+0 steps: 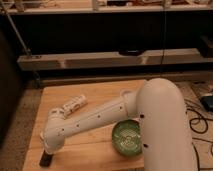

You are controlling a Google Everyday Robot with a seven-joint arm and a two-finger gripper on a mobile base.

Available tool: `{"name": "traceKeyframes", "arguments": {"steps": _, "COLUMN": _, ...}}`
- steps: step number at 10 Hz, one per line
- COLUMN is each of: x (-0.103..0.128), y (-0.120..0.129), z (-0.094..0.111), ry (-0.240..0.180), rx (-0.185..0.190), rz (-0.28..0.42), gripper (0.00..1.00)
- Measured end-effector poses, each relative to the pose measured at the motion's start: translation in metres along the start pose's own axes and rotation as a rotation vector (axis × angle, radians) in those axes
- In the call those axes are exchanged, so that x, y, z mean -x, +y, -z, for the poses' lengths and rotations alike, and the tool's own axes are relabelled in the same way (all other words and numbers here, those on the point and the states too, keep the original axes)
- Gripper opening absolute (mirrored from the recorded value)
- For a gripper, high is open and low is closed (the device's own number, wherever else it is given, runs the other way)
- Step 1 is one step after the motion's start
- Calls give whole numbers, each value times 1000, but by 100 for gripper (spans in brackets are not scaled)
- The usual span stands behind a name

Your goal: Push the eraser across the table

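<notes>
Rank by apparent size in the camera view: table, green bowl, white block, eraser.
1. table, largest by far.
2. green bowl.
3. white block.
4. eraser, smallest, though the gripper just above it at the table's near-left corner hides part of it, so its place against the white block is unsure.

Robotics laboratory or workshop setting. A slatted wooden counter (95, 92) stands before long dark shelving (115, 60); loose cables (196, 116) trail over the floor at right. The white arm's pincer (46, 156) sits at the counter's near-left edge well to the left of a green bowl (127, 138).
</notes>
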State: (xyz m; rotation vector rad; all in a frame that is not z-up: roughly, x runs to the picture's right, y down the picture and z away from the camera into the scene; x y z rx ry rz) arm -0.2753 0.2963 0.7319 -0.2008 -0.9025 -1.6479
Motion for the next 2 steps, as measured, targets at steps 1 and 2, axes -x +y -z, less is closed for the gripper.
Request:
{"name": "traceKeyframes", "arguments": {"steps": 1, "x": -1, "y": 0, "z": 0, "ry": -3, "rx": -10, "rz": 1, "gripper": 0}}
{"name": "traceKeyframes", "arguments": {"steps": 2, "x": -2, "y": 1, "z": -1, "ry": -7, "rx": -19, "rz": -4, "gripper": 0}}
